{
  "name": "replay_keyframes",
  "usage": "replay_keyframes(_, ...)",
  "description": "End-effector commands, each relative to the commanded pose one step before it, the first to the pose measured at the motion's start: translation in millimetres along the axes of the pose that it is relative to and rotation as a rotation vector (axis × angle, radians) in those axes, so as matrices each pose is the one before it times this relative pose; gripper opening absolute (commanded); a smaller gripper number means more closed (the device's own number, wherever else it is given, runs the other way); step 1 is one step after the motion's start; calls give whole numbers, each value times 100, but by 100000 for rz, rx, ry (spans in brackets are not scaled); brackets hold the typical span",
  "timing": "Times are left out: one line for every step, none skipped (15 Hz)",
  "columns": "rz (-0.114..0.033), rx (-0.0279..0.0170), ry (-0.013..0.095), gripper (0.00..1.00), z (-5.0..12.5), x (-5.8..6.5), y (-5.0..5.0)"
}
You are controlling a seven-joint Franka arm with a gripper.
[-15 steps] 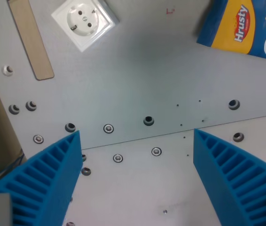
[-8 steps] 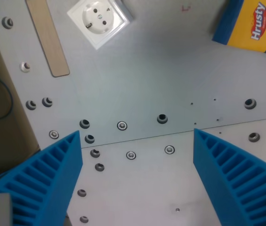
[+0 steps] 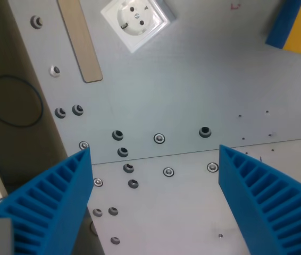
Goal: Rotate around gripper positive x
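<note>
My gripper (image 3: pixel 155 159) is open, with its two blue ribbed fingers (image 3: pixel 49 207) standing wide apart at the bottom corners of the wrist view. Nothing lies between them. Below them is a grey metal table plate (image 3: pixel 193 90) with several bolt holes and a seam running across. No object is held.
A white wall socket (image 3: pixel 135 17) sits at the top middle. A flat wooden strip (image 3: pixel 80 40) lies to its left. A blue and yellow snack box (image 3: pixel 299 24) shows at the top right. The table's left edge and a black cable loop (image 3: pixel 12 101) are at the wrist view's left.
The whole scene has shifted to the wrist view's right, so the camera has moved. More of the table's left edge and the cable loop now show. The fingers stay equally open.
</note>
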State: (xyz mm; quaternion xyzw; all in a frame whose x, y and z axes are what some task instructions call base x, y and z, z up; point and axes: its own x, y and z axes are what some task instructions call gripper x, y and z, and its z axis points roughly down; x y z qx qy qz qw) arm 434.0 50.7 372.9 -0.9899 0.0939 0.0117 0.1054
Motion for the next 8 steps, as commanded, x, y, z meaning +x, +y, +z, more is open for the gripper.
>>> replay_keyframes(-2373, 22791, 2945, 100, 72, -322, 511)
replay_keyframes(0, 1333, 0, 100, 0, 0, 0)
replay_keyframes(0, 1333, 0, 100, 0, 0, 0)
replay_keyframes(0, 1333, 0, 100, 0, 0, 0)
replay_keyframes(0, 1333, 0, 100, 0, 0, 0)
replay_keyframes(0, 1333, 0, 100, 0, 0, 0)
replay_keyframes(0, 1333, 0, 100, 0, 0, 0)
replay_keyframes(0, 1333, 0, 100, 0, 0, 0)
